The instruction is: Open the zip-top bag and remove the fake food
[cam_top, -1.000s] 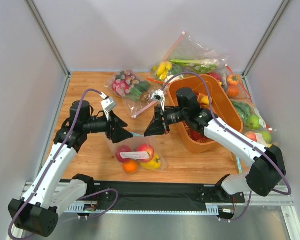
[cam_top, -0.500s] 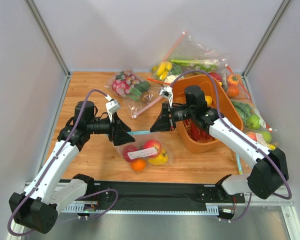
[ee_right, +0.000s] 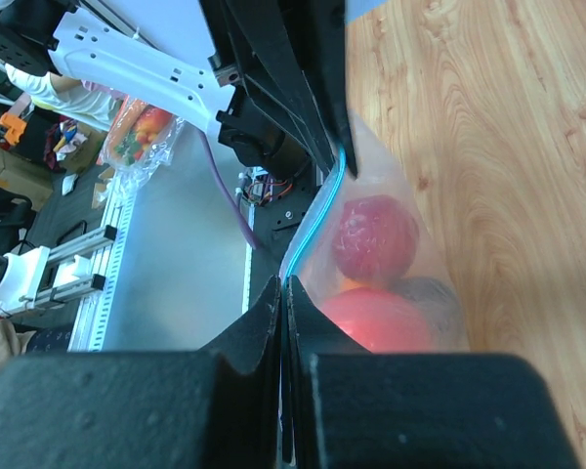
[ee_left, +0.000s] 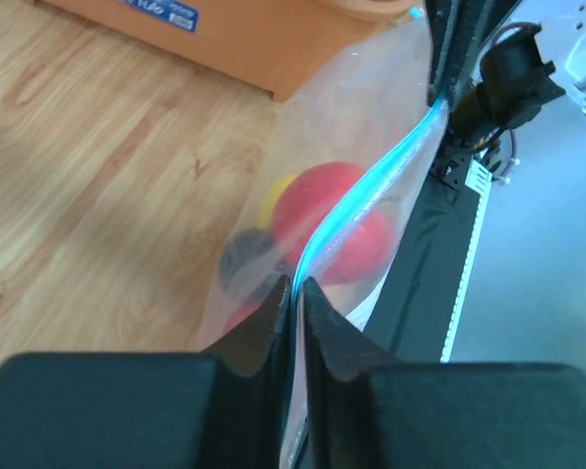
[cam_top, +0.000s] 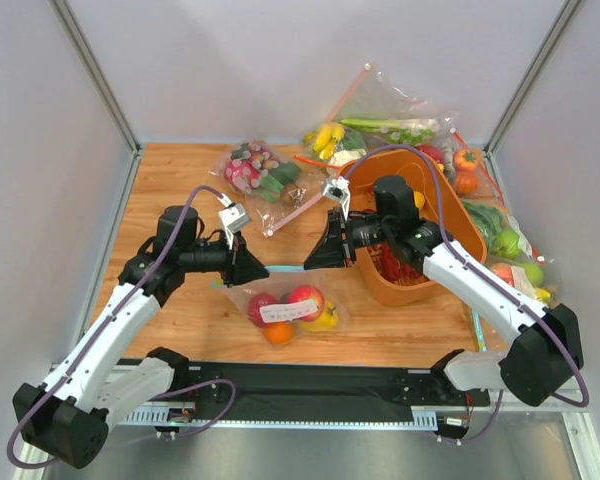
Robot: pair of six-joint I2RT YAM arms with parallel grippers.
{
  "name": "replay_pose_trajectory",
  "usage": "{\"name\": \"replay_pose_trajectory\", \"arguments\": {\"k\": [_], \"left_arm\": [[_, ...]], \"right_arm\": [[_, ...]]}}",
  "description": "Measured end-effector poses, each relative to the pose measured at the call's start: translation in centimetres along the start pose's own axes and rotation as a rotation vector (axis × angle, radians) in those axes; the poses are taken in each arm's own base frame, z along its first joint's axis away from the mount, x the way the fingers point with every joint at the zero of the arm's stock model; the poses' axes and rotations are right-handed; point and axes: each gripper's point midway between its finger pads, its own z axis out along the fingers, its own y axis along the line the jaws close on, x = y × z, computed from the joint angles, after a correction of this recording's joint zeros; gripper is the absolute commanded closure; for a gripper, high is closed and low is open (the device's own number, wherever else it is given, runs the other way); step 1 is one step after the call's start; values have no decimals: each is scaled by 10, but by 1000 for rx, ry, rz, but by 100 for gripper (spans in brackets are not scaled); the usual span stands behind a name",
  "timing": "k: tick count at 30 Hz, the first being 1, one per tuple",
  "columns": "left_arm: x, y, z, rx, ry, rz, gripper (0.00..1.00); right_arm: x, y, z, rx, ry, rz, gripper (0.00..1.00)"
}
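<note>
Item: clear soft plastic zip-top bag [cam_top: 292, 285] with a teal-blue zip strip [ee_left: 376, 191] and a small white label [cam_top: 280, 311].
Location: slung between the two hands over the wooden surface [cam_top: 180, 190], just beside the orange plastic tub [cam_top: 458, 222]. Whether its belly touches the surface I cannot tell.
Contents: glossy plastic fake food [cam_top: 302, 297], with round red pieces, an orange one, a yellow one and a dark one, all bunched at the bottom.
Left hand [cam_top: 264, 268]: fingers pressed together, pinching the bag at one end of the strip.
Right hand [cam_top: 308, 265]: fingers pressed together, pinching the opposite end.
Seal: appears closed, with a single teal line running from hand to hand.
Risk, no opening: each pinch seems to clamp both walls at once, so pulling along the strip would only tauten it, not part it.
Risk, slip: the film is thin and slick, so a firm pull could slide it out of either pinch and drop the bag.
Risk, tear: too much force may stretch or rip the plastic below the strip.
Risk, spill: if the seal pops suddenly, the round pieces may roll off across the surface.
</note>
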Motion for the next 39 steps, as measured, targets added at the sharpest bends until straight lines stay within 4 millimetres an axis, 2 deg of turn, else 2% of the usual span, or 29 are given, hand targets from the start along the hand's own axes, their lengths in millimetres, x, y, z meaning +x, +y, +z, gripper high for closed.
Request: {"name": "replay_pose_trajectory", "arguments": {"k": [2, 4, 5, 7, 10, 14, 18, 21, 26, 30, 39], "left_arm": [[4, -5, 3, 17, 18, 4, 99], [8, -8, 5, 29, 34, 2, 100], [9, -9, 5, 34, 40, 3, 100], [12, -13, 6, 43, 53, 0, 100], [16, -18, 6, 53, 68, -1, 100], [16, -25, -1, 48, 79, 7, 100], [5, -34, -8, 52, 67, 43, 100], [4, -39, -7, 65, 81, 56, 100], [9, -41, 5, 89, 151, 70, 100], [11, -40, 13, 97, 179, 74, 100], [2, -33, 18, 81, 182, 96, 100]], "right_arm": [[0, -1, -1, 9, -1, 4, 96], [0, -2, -2, 24, -4, 7, 91], [0, -3, -3, 33, -6, 5, 80], [0, -5, -5, 56, -4, 1, 67], [-2, -6, -9, 99, 7, -7, 37], [-18, -4, -18, 180, 3, -70, 24], [-36, 6, -21, 242, -4, -179, 23], [-35, 13, -10, 235, 20, -224, 23], [-14, 5, 20, 218, 109, -229, 23], [2, -5, 36, 214, 166, -210, 23], [39, -11, 45, 203, 240, -170, 27]]}}
